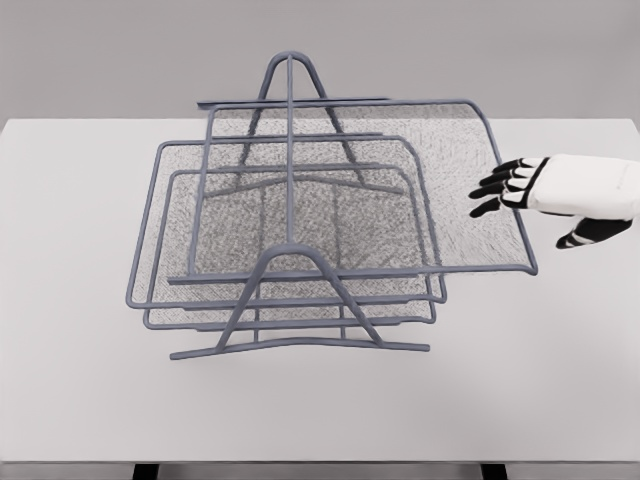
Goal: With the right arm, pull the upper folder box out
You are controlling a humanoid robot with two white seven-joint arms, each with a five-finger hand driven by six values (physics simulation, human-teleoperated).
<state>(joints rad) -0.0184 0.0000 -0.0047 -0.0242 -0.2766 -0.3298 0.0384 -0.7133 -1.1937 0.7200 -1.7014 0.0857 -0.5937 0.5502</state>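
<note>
A grey wire-mesh folder rack [300, 345] stands on the white table [560, 380], holding three stacked trays. The upper tray [460, 170] juts out to the right of the frame, past the two lower trays [300, 300]. My right hand [500, 190] comes in from the right edge, white with black fingers. Its fingers are spread and lie right at the upper tray's right rim [510, 195], with the thumb [590, 232] hanging lower and apart. I cannot see the fingers closed around the rim. The left arm is out of sight.
The rack's two arched end frames [295, 70] rise at the front and back. Bare table surface stretches to the right of the rack and along the front edge.
</note>
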